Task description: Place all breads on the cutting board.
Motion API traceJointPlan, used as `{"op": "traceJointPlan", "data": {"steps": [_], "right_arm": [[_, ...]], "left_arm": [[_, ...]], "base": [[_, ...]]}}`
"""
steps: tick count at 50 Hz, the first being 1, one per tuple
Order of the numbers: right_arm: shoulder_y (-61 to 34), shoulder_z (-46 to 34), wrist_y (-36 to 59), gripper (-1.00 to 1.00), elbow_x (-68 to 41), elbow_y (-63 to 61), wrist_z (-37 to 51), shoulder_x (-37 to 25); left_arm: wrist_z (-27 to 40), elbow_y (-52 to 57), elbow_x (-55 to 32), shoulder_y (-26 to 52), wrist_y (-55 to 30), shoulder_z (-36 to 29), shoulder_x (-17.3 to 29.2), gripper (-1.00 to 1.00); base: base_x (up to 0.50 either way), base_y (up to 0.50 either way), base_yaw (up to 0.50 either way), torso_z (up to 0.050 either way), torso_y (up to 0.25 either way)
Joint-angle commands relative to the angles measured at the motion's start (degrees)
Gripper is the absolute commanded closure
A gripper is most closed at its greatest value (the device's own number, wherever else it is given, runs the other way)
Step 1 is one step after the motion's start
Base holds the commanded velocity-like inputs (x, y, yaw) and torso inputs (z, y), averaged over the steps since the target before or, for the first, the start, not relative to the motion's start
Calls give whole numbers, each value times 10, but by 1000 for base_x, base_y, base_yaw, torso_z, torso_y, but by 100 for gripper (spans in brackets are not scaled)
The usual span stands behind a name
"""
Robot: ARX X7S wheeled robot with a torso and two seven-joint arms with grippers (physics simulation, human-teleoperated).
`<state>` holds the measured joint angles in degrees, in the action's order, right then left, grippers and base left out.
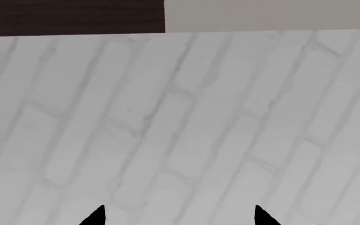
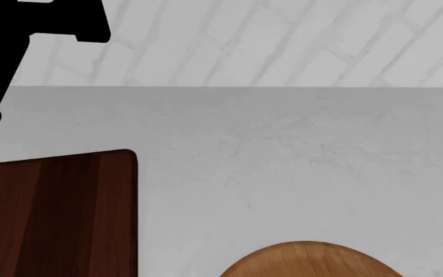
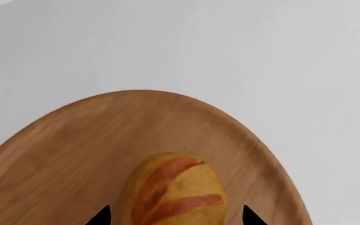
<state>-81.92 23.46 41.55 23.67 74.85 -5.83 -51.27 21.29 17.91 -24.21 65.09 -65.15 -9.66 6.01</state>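
Observation:
A smooth oval golden bread (image 3: 172, 192) with reddish slashes lies on a round light-brown wooden plate (image 3: 73, 140). My right gripper (image 3: 175, 216) is open, a dark fingertip on either side of this bread with a small gap to each. The dark reddish-brown striped cutting board (image 2: 52, 213) lies at the lower left of the head view with nothing on the part that shows. My left gripper (image 1: 178, 216) is open and empty, facing a pale brick-patterned wall (image 1: 180, 126). No other bread shows.
The black left arm (image 2: 21, 34) hangs high at the head view's upper left, above the board's far end. The plate's rim (image 2: 306, 259) shows at the bottom, right of the board. A white counter (image 2: 283, 150) runs back to the brick wall.

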Motion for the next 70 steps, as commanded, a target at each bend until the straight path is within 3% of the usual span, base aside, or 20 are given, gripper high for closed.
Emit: {"op": "traceJointPlan", "data": {"steps": [1,17,18,33,38,45,58,63,70], "right_arm": [[26,-80,-2,-100,-121,1,29,-7],[63,-127,-9,-100,-215,1,53,-7],[63,-126,-12,100,-216,1,66,-7],[18,-170,-24,100,-206,-6,59,-36],[135,-122,134,100,-238,-259,32,-41],[203,-110,258,100,-261,-449,-9,-47],[122,-222,484,100,-323,-739,-73,-53],[14,-354,484,100,-723,-739,205,-118],[-100,-489,481,100,-967,-740,363,-96]], "left_arm": [[6,-8,-1,4,6,-15,-3,-100],[14,-14,-4,5,17,-29,-1,-100],[15,-14,-5,5,17,-30,-1,-100],[27,47,-43,-3,-22,10,9,-100],[30,75,-64,-8,-41,37,11,-100],[31,99,-87,-7,-63,64,18,-100],[16,145,-139,-39,-91,130,40,-100],[0,153,-159,-59,-87,156,50,-100],[-8,170,-192,-63,-109,191,61,-100]], "base": [[0,0,0,0,0],[0,0,0,0,0],[0,0,0,0,0],[0,0,0,0,0],[0,0,0,0,0],[0,0,0,0,0],[0,0,0,0,0],[0,0,0,0,0],[0,0,0,0,0]]}}
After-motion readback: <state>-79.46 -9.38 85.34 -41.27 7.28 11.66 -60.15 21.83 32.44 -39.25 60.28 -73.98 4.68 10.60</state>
